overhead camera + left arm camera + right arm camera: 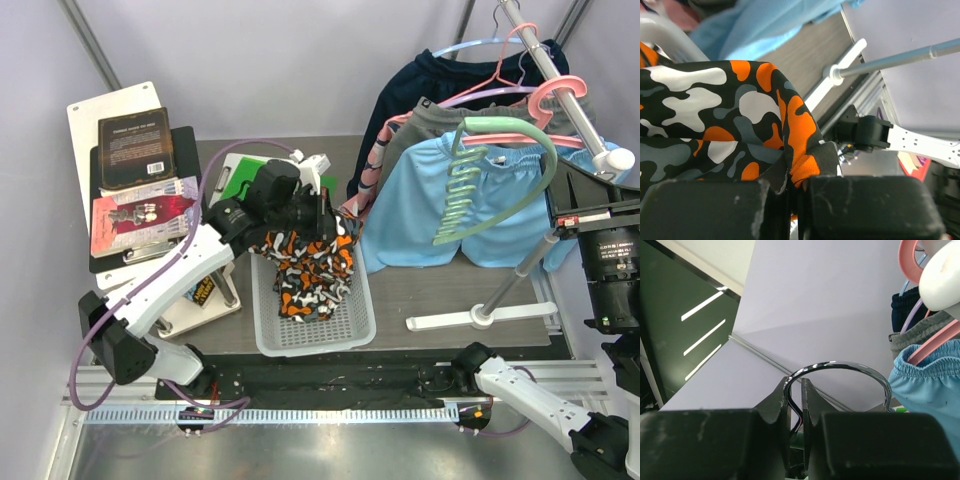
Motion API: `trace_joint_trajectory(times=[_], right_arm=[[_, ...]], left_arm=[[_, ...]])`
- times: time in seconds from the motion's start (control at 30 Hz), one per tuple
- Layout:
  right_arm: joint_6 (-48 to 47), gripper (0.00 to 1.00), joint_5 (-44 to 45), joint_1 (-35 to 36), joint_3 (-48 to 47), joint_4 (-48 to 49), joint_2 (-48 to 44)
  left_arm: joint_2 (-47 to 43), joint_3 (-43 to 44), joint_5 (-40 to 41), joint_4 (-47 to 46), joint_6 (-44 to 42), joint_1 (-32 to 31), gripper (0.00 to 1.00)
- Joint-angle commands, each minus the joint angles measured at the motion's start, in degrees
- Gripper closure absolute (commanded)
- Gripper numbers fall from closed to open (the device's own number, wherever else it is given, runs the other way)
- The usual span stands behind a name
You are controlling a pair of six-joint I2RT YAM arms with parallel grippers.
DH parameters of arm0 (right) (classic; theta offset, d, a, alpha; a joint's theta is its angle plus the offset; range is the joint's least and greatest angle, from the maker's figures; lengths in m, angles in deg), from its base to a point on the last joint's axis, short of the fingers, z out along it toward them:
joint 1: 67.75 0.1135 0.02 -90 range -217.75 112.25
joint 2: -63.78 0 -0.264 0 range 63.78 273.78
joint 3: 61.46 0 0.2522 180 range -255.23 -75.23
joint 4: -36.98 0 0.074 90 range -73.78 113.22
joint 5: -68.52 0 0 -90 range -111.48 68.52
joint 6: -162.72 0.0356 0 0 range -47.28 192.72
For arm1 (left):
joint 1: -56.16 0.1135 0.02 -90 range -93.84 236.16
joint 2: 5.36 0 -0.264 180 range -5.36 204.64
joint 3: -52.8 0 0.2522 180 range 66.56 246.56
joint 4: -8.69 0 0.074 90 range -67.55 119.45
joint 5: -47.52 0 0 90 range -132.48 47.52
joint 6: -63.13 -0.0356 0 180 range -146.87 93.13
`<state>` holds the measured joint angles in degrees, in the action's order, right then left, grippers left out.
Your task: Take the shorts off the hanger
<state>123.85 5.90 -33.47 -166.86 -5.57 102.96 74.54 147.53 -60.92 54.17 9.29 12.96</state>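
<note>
The camouflage shorts [305, 265], orange, black, white and grey, hang from my left gripper [322, 215] into the white basket [315, 338]. In the left wrist view the gripper [792, 182] is shut on a fold of this cloth [730, 115]. The light blue shorts [420, 210] hang on a pink hanger [555, 95] on the rack rail; they also show in the right wrist view [932, 387]. My right gripper [795, 390] is shut on the chrome hook [850, 367] of a bare green hanger [480, 185], held in front of the blue shorts.
Plain grey shorts [440, 115] and a dark navy garment [420, 80] hang behind the blue pair. The rack's pole [520, 275] and white foot [480, 318] stand right of the basket. Books and a clipboard [135, 150] lie at the left.
</note>
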Motion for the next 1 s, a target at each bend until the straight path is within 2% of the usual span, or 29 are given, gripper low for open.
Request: trace_joint_trajectory(times=[0.0,0.13,0.33,0.4,0.57,0.67,0.8,0.9,0.97], right_arm=[[0.1,0.99,0.6,-0.1,-0.6,3.1,0.4],[-0.3,0.99,0.0,-0.1,-1.3,3.0,1.3],[-3.4,0.99,-3.8,-0.1,-7.4,1.2,4.5],[-3.6,0.99,-3.6,0.0,-8.4,-1.0,4.9],[-2.4,0.99,-3.7,-0.1,-3.2,-1.2,2.5],[-3.0,0.99,-4.2,-0.1,-2.1,-1.1,1.8],[-3.8,0.99,-4.5,0.0,-2.6,-1.2,1.5],[-3.8,0.99,-4.1,0.0,-2.8,-1.4,0.9],[-3.4,0.99,-4.1,0.0,-2.8,-1.6,0.5]], left_arm=[[1.7,-0.5,-6.0,-1.0,4.4,-0.6,1.00],[0.5,1.0,-1.7,0.1,2.3,-2.8,1.00],[-3.7,4.0,13.3,7.2,-3.9,-14.9,1.00],[-5.9,1.9,17.5,7.7,-2.6,-19.4,1.00],[-13.3,-7.0,22.8,9.3,6.9,-24.5,1.00],[-15.4,-8.9,23.9,9.6,8.8,-24.7,1.00],[-13.5,-8.2,23.5,7.7,8.4,-24.5,1.00],[-10.7,-8.4,19.8,5.5,7.1,-19.8,1.00],[-9.3,-9.2,15.8,2.8,7.2,-12.8,1.00]])
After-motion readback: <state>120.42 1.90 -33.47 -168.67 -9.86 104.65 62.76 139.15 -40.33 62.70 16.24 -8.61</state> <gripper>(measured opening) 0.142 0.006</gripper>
